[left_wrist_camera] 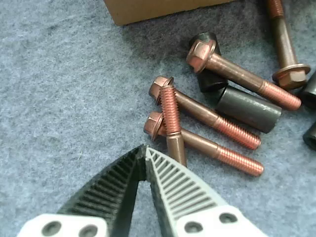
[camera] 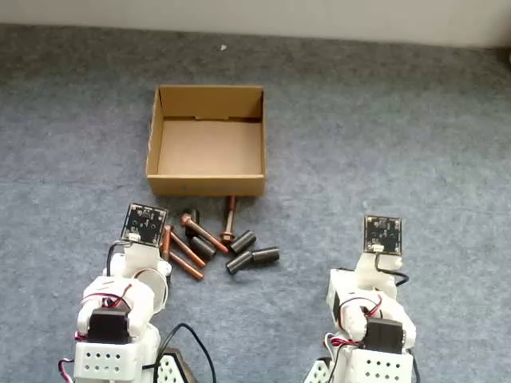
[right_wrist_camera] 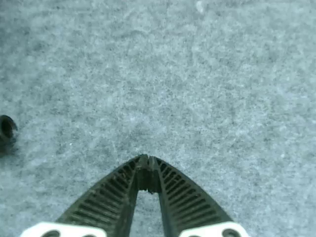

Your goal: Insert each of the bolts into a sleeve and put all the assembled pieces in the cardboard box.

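I log: left hand [left_wrist_camera: 144, 153] closed beside loose bolts [left_wrist_camera: 207, 115] and sleeves [left_wrist_camera: 247, 108]; right hand [right_wrist_camera: 144, 160] closed above the surface [right_wrist_camera: 222, 74]; cardboard box [camera: 206, 185] beyond.

Copper bolts [camera: 206, 234] and dark sleeves [camera: 264, 255] lie scattered just beside the left arm's [camera: 128, 299] tip, well apart from the right arm [camera: 371, 307]. The open box [camera: 206, 185] sits beyond them.
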